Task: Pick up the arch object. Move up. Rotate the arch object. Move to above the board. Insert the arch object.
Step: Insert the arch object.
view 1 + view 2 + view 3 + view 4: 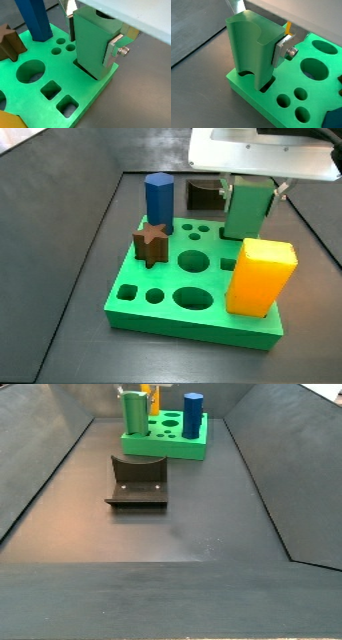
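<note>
Green arch object (246,55) upright, pinched in the pincer (91,37), lower end in a board (90,97) slot.

Lab test bin: fixture (138,482), grey walls.

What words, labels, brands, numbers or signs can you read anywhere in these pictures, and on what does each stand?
None can be read: no text shows on the board, blue peg, yellow block, star block, fixture, or the claw, which grips the green arch object at a board slot.
</note>
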